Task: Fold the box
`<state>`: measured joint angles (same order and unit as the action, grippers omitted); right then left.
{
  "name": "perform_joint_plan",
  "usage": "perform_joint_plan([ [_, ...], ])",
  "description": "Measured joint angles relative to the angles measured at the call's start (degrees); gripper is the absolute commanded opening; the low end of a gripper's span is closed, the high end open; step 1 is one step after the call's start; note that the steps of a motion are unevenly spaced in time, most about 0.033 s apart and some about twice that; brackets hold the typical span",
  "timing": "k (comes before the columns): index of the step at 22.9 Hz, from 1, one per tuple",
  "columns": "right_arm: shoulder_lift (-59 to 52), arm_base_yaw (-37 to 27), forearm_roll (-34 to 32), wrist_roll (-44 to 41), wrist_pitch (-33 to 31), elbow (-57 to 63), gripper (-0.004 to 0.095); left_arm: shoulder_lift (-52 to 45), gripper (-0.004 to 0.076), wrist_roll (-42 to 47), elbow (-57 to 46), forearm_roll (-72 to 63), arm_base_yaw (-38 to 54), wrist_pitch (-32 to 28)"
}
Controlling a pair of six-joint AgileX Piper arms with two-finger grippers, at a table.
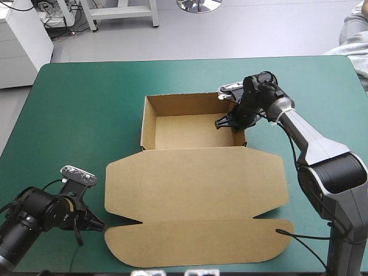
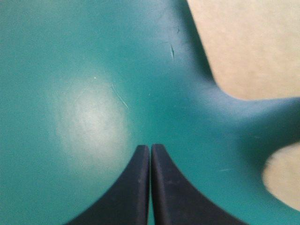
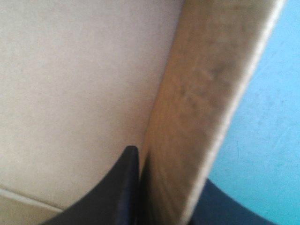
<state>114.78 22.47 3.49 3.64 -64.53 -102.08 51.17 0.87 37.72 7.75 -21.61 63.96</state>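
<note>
The brown box (image 1: 195, 175) lies mid-table as an open tray (image 1: 150, 123) at the far side, with its lid spread flat toward the near edge. My right gripper (image 1: 233, 122) straddles the tray's right wall (image 3: 206, 93) and is closing on it. One black finger (image 3: 124, 187) is inside by the wall, the other is outside and mostly hidden. My left gripper (image 1: 95, 224) is shut and holds nothing. It sits low over the teal-green cover (image 2: 84, 93), just left of the notch in the lid's left edge (image 2: 248, 42).
Teal-green cover (image 1: 80, 115) stretches broadly to the left of the box and along the far edge. A narrower strip lies right of the tray, under my right arm. The lid's rounded front flap (image 1: 195, 244) reaches close to the table's near edge.
</note>
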Motion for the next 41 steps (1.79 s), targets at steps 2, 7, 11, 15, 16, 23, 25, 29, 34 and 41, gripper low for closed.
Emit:
perform_joint_plan([
  [2, 0.0, -0.2, -0.3, 0.0, 0.9, 0.0, -0.0019, 0.0, -0.0008, 0.0, 0.0, 0.1, 0.0, -0.1],
  [7, 0.0, -5.7, -2.1, 2.9, 1.0, -3.1, -0.0019, 0.0, -0.0008, 0.0, 0.0, 0.2, 0.0, -1.2],
  [11, 0.0, -15.4, -7.5, 2.5, 1.3, -6.3, -0.0019, 0.0, -0.0010, 0.0, 0.0, 0.3, 0.0, -2.8],
  [15, 0.0, -26.5, -6.7, 2.6, 3.1, -7.0, -0.0019, 0.0, -0.0010, 0.0, 0.0, 0.3, 0.0, -2.9],
  [16, 0.0, -29.5, -6.7, 2.6, 4.5, -7.0, -0.0019, 0.0, -0.0010, 0.0, 0.0, 0.3, 0.0, -3.1],
  [23, 6.0, -41.9, -6.2, 2.6, 6.2, -11.2, -0.0009, 0.0, -0.0010, 0.0, 0.0, 0.3, 0.0, -3.7],
  [25, 7.7, -42.9, -5.2, 2.6, 5.7, -11.4, 0.0035, 0.0, -0.0010, 0.0, 0.0, 0.3, 0.0, -3.7],
  [29, 8.6, -43.4, -4.4, 2.4, 6.0, -11.9, 0.0236, 0.0, -0.0010, 0.0, 0.0, 0.3, 0.0, -3.8],
  [34, 9.4, -43.6, -4.6, 2.5, 6.6, -12.6, 0.0717, 0.0, -0.0010, 0.0, 0.0, 0.3, 0.0, -3.8],
  [41, 9.4, -44.1, -8.0, 0.8, 0.5, -22.3, 0.0746, 0.0, -0.0010, 0.0, 0.0, 0.3, 0.0, -3.9],
])
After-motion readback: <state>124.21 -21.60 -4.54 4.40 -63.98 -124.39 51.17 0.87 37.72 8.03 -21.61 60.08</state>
